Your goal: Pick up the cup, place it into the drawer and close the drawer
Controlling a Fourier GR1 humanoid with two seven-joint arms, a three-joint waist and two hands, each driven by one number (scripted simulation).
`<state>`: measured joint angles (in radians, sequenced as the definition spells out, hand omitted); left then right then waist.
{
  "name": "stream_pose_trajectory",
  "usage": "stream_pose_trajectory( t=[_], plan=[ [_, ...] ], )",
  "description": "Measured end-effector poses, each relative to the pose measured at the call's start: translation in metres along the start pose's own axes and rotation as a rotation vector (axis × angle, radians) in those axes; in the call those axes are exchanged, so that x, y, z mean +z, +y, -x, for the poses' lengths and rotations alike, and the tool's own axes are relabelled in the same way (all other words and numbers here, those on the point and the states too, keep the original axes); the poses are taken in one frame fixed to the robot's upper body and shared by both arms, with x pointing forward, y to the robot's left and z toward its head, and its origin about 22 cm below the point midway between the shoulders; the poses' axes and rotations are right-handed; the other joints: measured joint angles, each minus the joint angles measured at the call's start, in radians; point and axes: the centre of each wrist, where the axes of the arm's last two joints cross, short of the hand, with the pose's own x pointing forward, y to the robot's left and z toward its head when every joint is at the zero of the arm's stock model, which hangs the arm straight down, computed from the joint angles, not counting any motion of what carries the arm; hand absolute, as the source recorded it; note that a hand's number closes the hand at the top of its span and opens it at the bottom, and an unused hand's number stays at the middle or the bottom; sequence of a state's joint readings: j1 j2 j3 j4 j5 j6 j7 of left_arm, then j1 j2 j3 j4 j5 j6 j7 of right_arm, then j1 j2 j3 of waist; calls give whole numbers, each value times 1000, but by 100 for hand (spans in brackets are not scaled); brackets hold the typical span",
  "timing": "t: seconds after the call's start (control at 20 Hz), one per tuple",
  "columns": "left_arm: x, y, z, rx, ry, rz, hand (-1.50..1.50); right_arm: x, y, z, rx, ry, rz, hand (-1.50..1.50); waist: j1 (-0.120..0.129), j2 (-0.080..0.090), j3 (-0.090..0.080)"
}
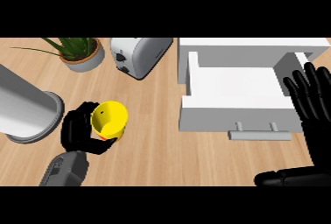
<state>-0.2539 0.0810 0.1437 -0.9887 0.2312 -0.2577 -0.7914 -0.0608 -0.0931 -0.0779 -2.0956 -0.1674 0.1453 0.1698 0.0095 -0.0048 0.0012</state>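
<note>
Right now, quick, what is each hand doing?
Left hand: closed round the cup.
Right hand: open, holding nothing.

One view only, from the robot's head, facing steeply down, close over the counter [161, 153]

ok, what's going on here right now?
The left hand is curled round the yellow cup, which is tilted with its mouth towards the camera, well left of the drawer. The white drawer stands pulled open, handle towards the robot. The right hand rests open by the drawer's right side, fingers up. The cup is not yet in the drawer.
</note>
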Motion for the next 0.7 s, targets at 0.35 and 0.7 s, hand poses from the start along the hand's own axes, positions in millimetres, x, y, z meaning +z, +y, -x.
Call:
stream_pose_trajectory(
  t=[0.35, 0.7],
  plan=[
    [-47, -50, -40, 37, -31, 81, 150, -2, 5, -4, -2, 4, 1, -150, -5, 1, -1],
    [-100, -99, -82, 52, -52, 117, 150, -3, -1, -4, 0, -2, 7, -150, -10, 3, -1]
  ],
)
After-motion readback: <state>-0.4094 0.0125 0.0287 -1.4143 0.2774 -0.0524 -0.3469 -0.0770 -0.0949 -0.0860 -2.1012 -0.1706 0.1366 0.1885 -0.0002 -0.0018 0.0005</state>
